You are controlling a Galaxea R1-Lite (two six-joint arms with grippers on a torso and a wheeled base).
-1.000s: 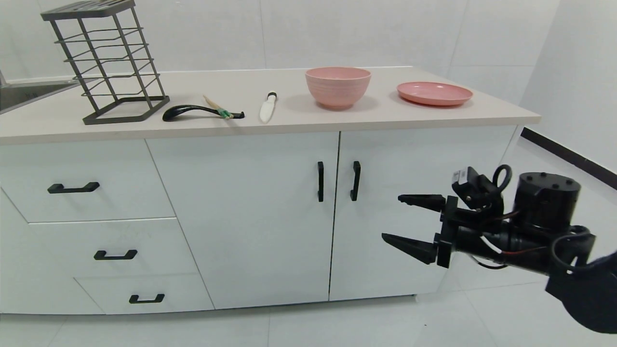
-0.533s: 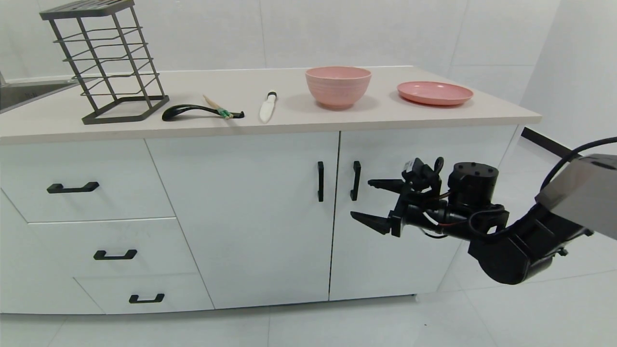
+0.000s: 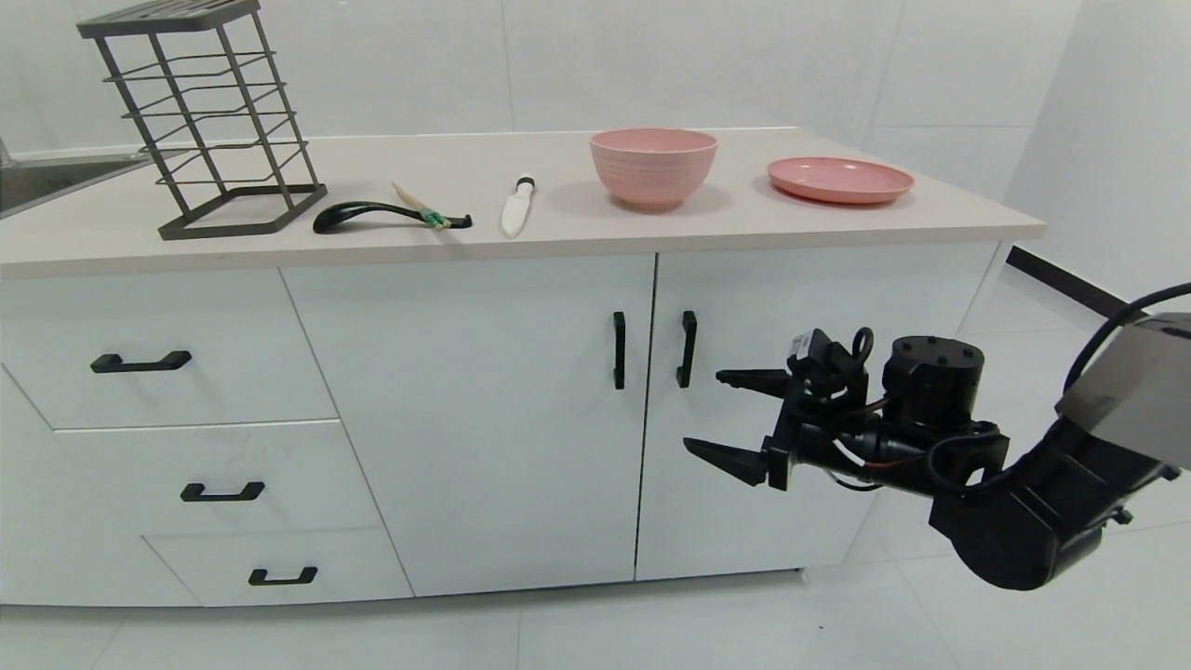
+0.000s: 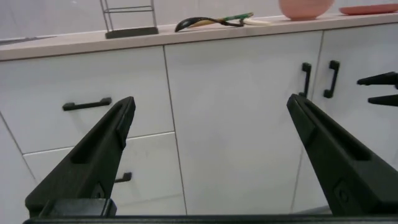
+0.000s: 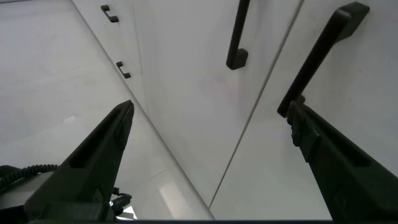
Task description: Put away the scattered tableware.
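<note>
**A:** Right gripper [image 3: 704, 412] status?

**B:** Fingers [image 3: 730, 461] spread wide with nothing between them. They sit low in front of the cabinet, tips short of the doors, no contact. The right door handle [image 3: 686, 349] is just past the upper tip and a bit above it. The left door handle [image 3: 619, 350] is next beyond.

**A:** Left?

**B:** Left gripper [image 4: 210, 102] is also wide open and empty. It faces the drawers from well back.

**A:** Tableware?

**B:** All on the desk [image 3: 558, 237], well above and beyond both sets of fingers. Nearest the right fingers is the pink plate [image 3: 838, 179], then the pink bowl [image 3: 652, 166] and the white knife [image 3: 516, 207]. Past those, the chopsticks [image 3: 421, 207] lie across the black spoon [image 3: 358, 216], and the wire rack [image 3: 209, 121] is farthest.

**A:** So nothing stowed.

**B:** Right. My read is that the door gets opened first. Risks:
- The handles sit close together, so this spread could straddle both or hook the wrong one.
- An approach that runs too deep rams a tip into the panel.
- That door looks hinged on the arm's side, so pulling it could swing it into the forearm.
</note>
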